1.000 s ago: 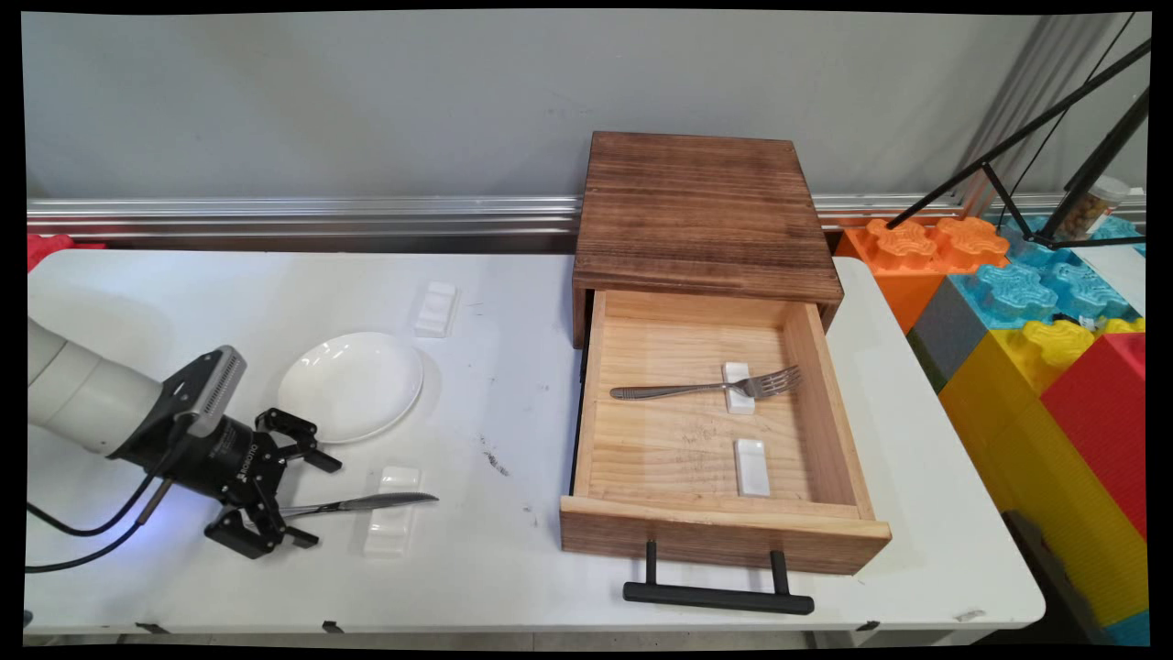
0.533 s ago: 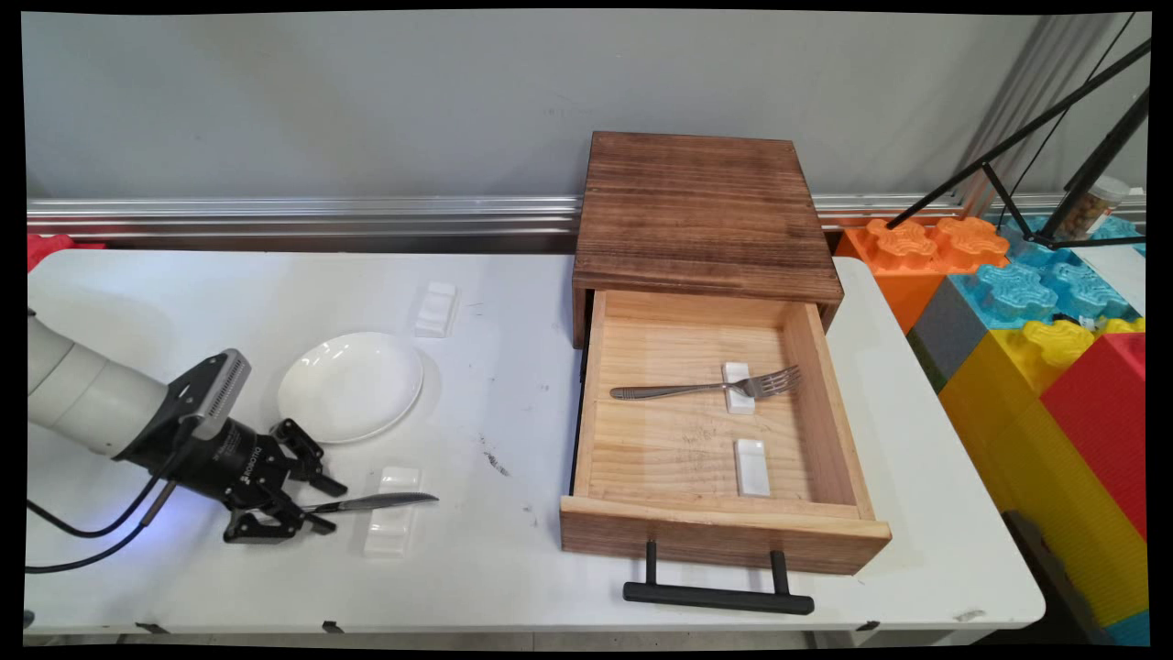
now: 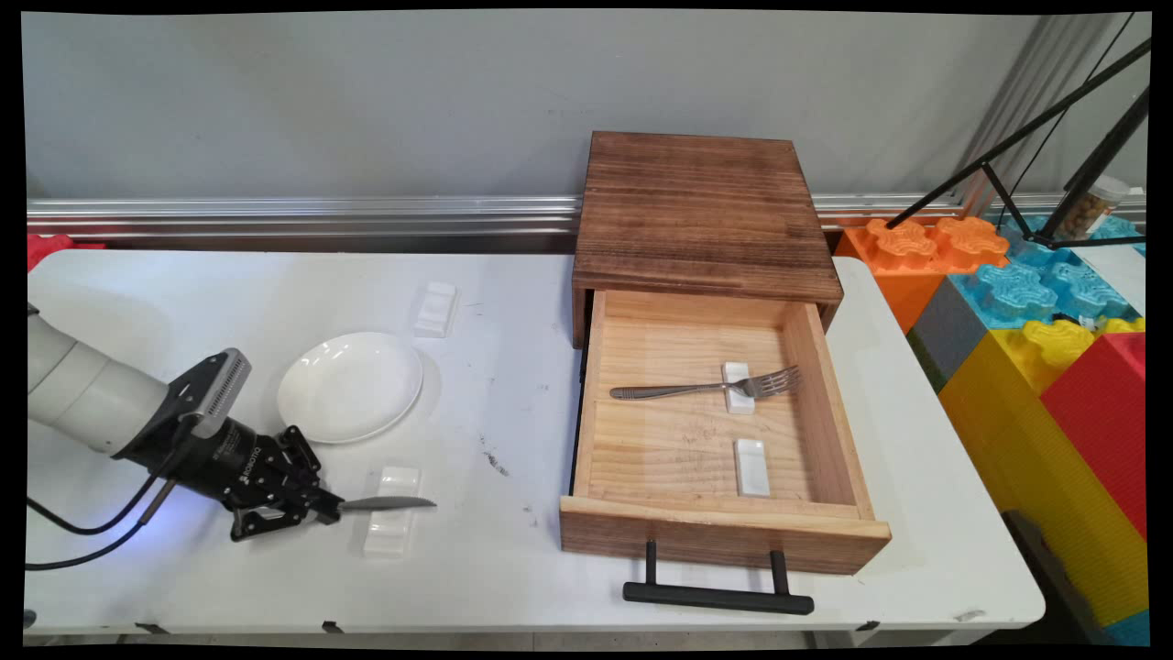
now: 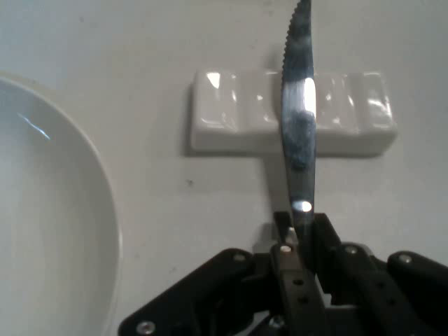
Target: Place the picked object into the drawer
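We see the knife [image 3: 385, 502] near the tabletop's front-left corner, blade laid across a white rest [image 3: 391, 511], its handle clamped in the gripper [image 3: 323, 507]. A white plate [image 3: 350, 386] sits just behind; toward the right edge, a fork [image 3: 706, 388] lies in the open drawer [image 3: 724, 532].

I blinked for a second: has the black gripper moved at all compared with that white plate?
Yes. The gripper slid right along the knife, toward the white rest, below the unmoved plate.

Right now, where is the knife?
Main view, front left of the table: the knife lies across a white rest, its handle gripped by the tool, near the plate.
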